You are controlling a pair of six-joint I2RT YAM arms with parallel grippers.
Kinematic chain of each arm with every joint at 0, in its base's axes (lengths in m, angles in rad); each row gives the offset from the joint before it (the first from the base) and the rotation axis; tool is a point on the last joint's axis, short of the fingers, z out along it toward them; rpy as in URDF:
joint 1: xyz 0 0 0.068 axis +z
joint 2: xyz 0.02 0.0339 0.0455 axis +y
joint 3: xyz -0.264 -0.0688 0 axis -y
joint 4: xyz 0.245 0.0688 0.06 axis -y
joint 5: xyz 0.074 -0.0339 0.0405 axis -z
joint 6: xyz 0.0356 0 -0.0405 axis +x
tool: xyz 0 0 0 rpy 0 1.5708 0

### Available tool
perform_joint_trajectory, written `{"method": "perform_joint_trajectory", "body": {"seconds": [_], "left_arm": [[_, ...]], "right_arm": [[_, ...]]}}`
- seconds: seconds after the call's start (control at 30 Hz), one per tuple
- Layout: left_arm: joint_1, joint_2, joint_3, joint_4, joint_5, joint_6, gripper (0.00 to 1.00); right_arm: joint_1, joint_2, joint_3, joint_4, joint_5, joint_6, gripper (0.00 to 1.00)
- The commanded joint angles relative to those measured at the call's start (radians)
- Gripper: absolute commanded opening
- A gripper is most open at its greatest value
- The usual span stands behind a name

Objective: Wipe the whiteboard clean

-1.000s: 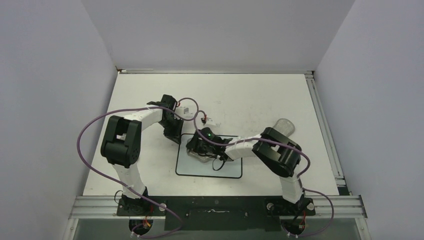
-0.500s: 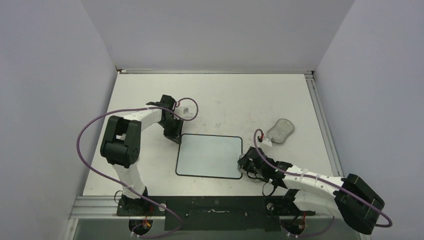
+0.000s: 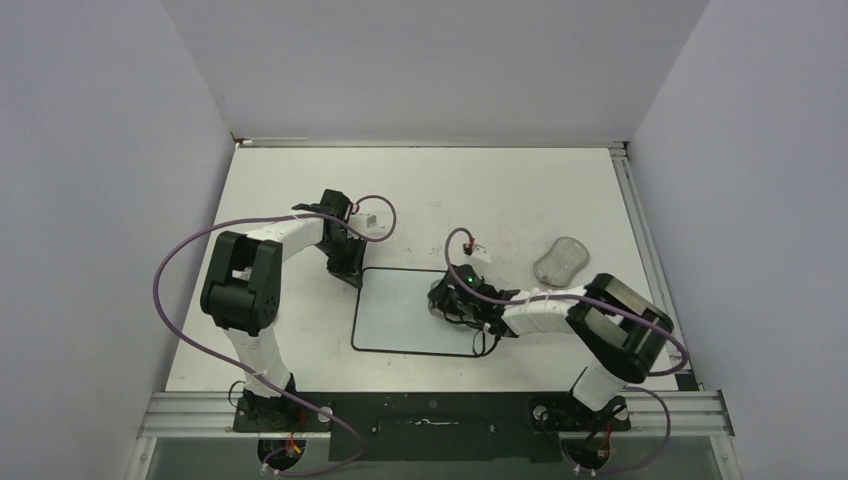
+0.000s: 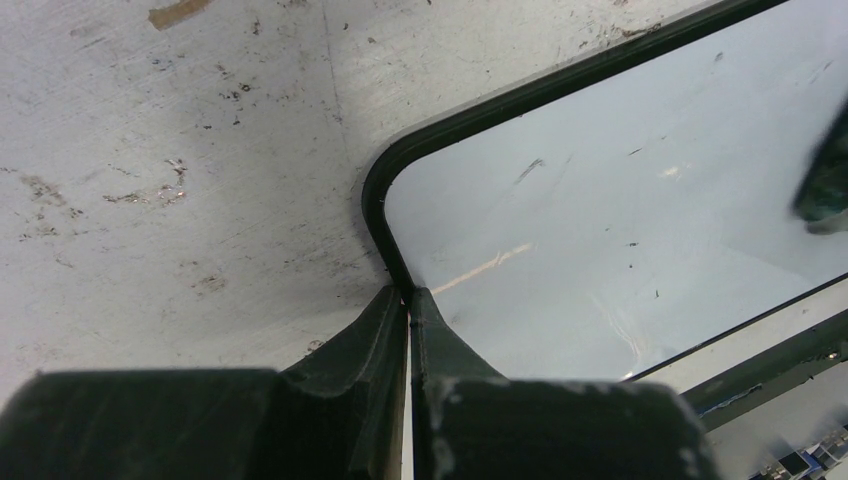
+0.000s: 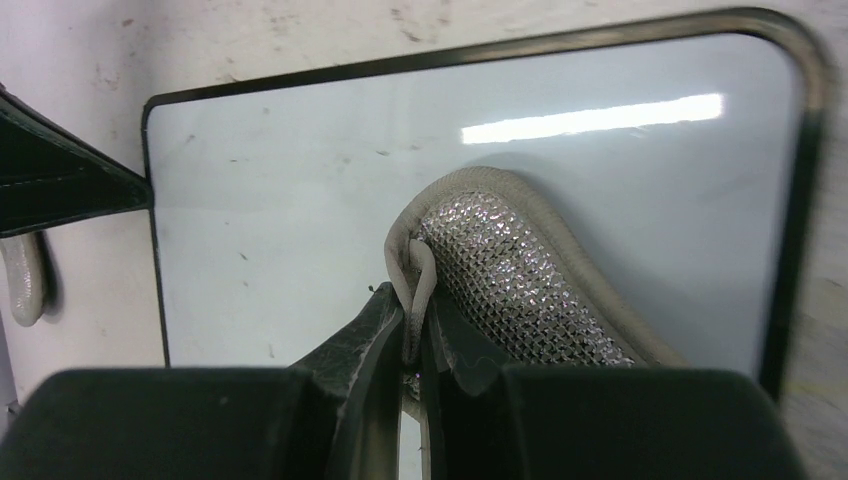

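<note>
The whiteboard (image 3: 400, 322) lies flat at the table's middle, white with a thin black rim; only faint specks and a pale streak show on it (image 4: 620, 220). My left gripper (image 3: 350, 268) is shut on the board's far left corner rim (image 4: 408, 292). My right gripper (image 3: 447, 300) is shut on the beige edge of a silvery mesh pad (image 5: 510, 270), which rests on the right part of the board (image 5: 300, 180). My right gripper's jaws (image 5: 415, 300) pinch the pad's folded rim. The left fingertips (image 5: 60, 185) show at the board's edge.
A small grey peanut-shaped lump (image 3: 560, 262) lies on the table right of the board. A small white piece (image 3: 371, 217) sits by the left wrist. A metal rail (image 3: 640, 250) runs along the table's right edge. White walls enclose three sides.
My right gripper swept with the pad from the board's left part to off its near right corner, then back onto the board's right part. The left arm has not moved.
</note>
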Motion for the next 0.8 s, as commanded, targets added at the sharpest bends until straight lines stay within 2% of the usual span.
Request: {"method": "perform_joint_trajectory", "body": {"seconds": [0.0, 0.07, 0.13, 0.33, 0.47, 0.6, 0.77], "left_arm": [[-0.006, 0.045, -0.022, 0.024, -0.059, 0.037, 0.00], [-0.004, 0.039, -0.020, 0.020, -0.065, 0.041, 0.00], [-0.002, 0.029, -0.023, 0.019, -0.067, 0.042, 0.00], [0.001, 0.023, -0.030, 0.025, -0.055, 0.041, 0.00], [-0.001, 0.026, -0.026, 0.025, -0.054, 0.041, 0.00], [-0.001, 0.033, -0.019, 0.023, -0.053, 0.042, 0.00], [-0.002, 0.032, -0.017, 0.022, -0.055, 0.043, 0.00]], "right_arm": [[0.074, 0.205, 0.144, 0.017, -0.093, -0.026, 0.05], [0.060, 0.222, 0.159, 0.006, -0.098, -0.036, 0.05], [-0.003, 0.180, 0.106, -0.008, -0.097, -0.051, 0.05], [-0.225, -0.080, -0.133, -0.099, -0.120, -0.162, 0.05], [-0.277, -0.177, -0.200, -0.113, -0.127, -0.184, 0.05], [-0.236, -0.068, -0.167, -0.013, -0.152, -0.139, 0.05], [-0.062, 0.182, 0.016, 0.116, -0.139, -0.069, 0.05]]}}
